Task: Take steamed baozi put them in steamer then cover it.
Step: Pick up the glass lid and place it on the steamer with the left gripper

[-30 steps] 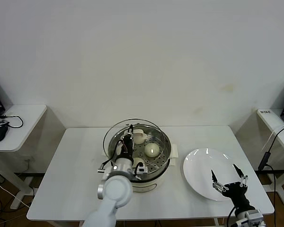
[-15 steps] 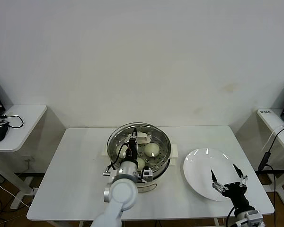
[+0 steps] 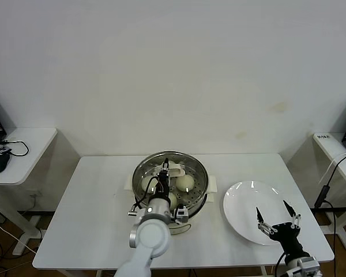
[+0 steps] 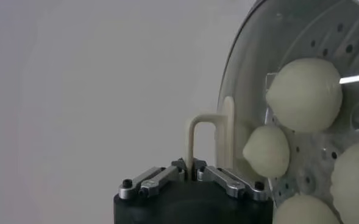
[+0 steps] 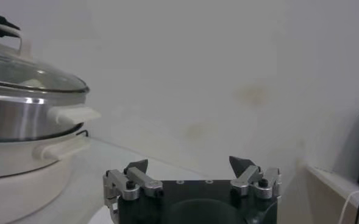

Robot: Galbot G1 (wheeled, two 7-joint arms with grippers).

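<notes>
1. Glass, clear and round with a metal rim, the cover sits over the shiny stainless-steel steamer on its white base, near the middle of the white table. The right wrist view shows the lid low on the pot rim; whether it is fully seated cannot be told.
2. The left gripper has its fingers pinched shut on the lid's cream-white bar handle, which stands upright between them in the left wrist view.
3. Smooth cream-white steamed baozi lie on the perforated tray under the glass; four show in the left wrist view.
4. To finish well, I judge the lid should be level and centred, its rim inside the pot's edge all round, before the fingers let go.
5. Release should be gentle, then a straight lift, so the handle is not dragged sideways.
6. The right gripper waits with fingers spread over the flat round white plate, well apart from the pot.
</notes>
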